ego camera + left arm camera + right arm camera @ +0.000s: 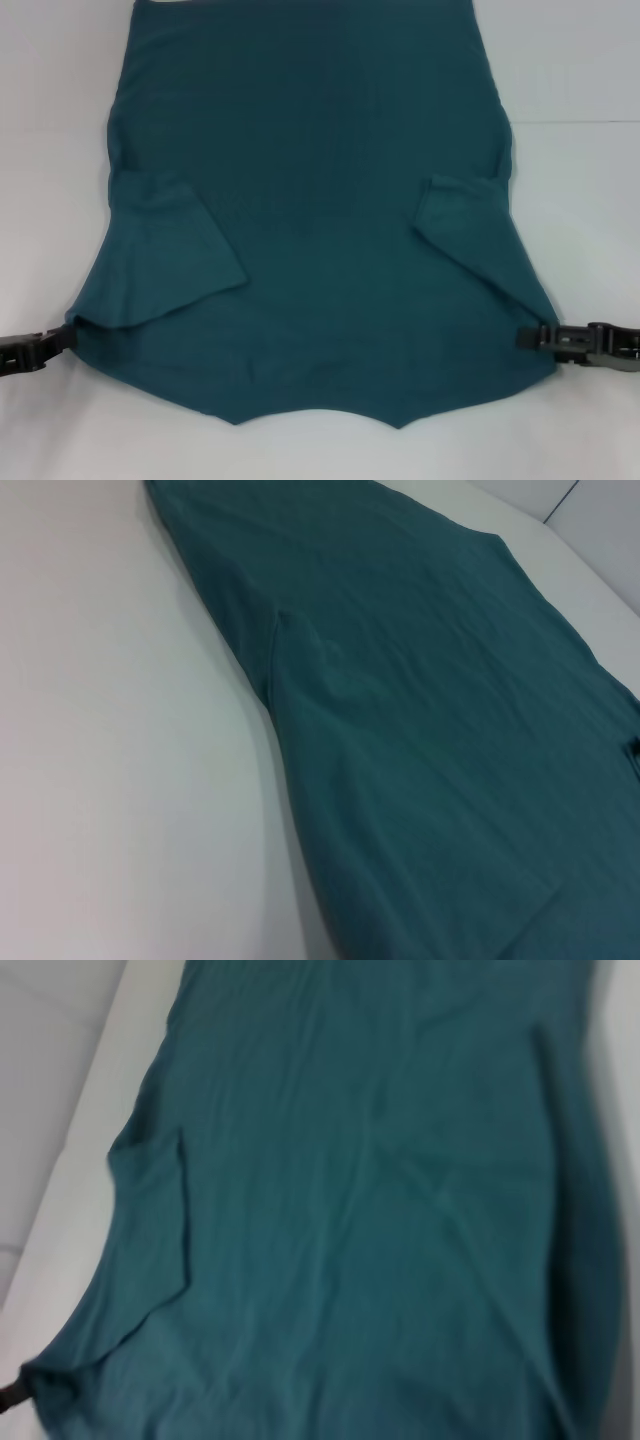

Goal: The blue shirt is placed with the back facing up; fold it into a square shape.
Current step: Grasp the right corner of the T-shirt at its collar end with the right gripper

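The blue shirt [320, 220] lies plain side up on the white table [580, 60], both sleeves folded inward onto the body. It fills the middle of the head view and also shows in the left wrist view [420, 730] and the right wrist view [360, 1220]. My left gripper [66, 338] is at the shirt's near left corner, shut on the edge of the fabric. My right gripper [530, 338] is at the near right corner, shut on that edge. The near edge of the shirt spans between them. No lettering shows.
Bare white table surface [50, 150] lies on both sides of the shirt and along the front edge [320, 455]. A seam line in the table [580, 122] runs at the right.
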Tool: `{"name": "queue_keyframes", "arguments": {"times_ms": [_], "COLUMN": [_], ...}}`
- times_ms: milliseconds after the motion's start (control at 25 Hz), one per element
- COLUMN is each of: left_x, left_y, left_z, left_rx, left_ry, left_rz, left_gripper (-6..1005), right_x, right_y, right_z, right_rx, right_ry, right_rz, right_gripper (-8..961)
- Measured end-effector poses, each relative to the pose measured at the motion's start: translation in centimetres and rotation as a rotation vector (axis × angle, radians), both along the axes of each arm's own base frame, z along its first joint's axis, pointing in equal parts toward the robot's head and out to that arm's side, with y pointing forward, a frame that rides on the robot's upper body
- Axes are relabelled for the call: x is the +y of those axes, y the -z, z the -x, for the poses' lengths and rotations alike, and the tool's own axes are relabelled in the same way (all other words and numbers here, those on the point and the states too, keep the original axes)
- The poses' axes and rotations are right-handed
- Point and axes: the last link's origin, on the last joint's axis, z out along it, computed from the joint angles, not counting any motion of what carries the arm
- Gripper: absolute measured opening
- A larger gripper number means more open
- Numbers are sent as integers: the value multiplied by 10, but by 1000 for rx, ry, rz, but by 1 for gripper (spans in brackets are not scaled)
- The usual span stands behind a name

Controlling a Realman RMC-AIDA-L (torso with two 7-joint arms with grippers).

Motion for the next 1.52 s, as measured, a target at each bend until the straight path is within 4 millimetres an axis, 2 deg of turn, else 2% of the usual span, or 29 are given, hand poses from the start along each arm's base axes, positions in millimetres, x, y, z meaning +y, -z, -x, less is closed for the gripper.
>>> {"name": "queue_keyframes", "arguments": {"times_ms": [640, 1160, 1400, 1520], "left_x": [2, 2, 2, 2], "left_y": [0, 0, 0, 0], "left_z": [0, -1, -1, -1], "left_rx": [5, 4, 2, 1], "left_ry": [1, 4, 5, 5], "left_rz": [-4, -4, -4, -5], "left_gripper": [22, 23, 23, 21], "right_x": [4, 4, 4, 3], "right_y": [9, 4, 5, 5], "right_z": [13, 7, 6, 4], "right_rx": [24, 13, 7, 6], "right_ry": [-17, 9, 13, 18], "right_rz": [42, 11, 7, 3], "right_gripper": [807, 761, 566, 410]}}
